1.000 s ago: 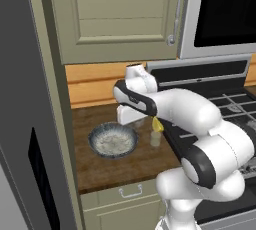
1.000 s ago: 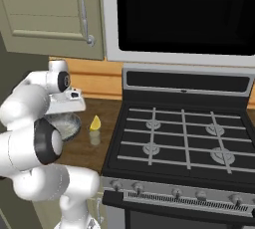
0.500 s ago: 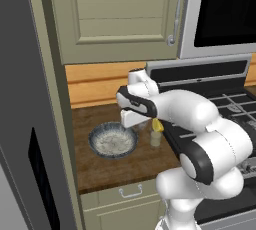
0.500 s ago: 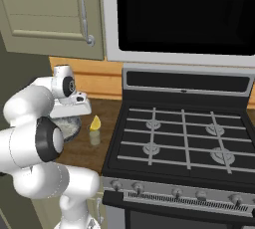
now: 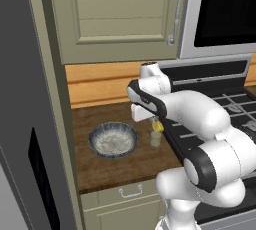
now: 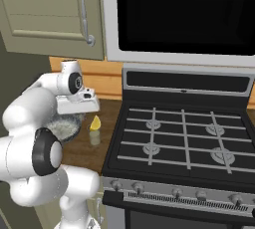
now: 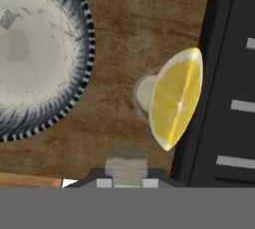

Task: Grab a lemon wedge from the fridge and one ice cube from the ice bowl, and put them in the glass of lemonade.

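The lemon wedge (image 7: pixel 175 98) was seen perched on the glass of lemonade (image 5: pixel 156 138), right of the ice bowl (image 5: pixel 113 139) on the counter (image 5: pixel 100 169), with the end effector (image 7: pixel 126 182) pressed together.

The wedge (image 7: pixel 175 98), bright yellow with its cut face showing, sat on top of the glass (image 7: pixel 144 93), covering most of its rim. The small clear glass (image 5: pixel 156 138) stood upright on the wooden counter, just beside the bowl (image 5: pixel 113 139), a round grey dish holding whitish ice.
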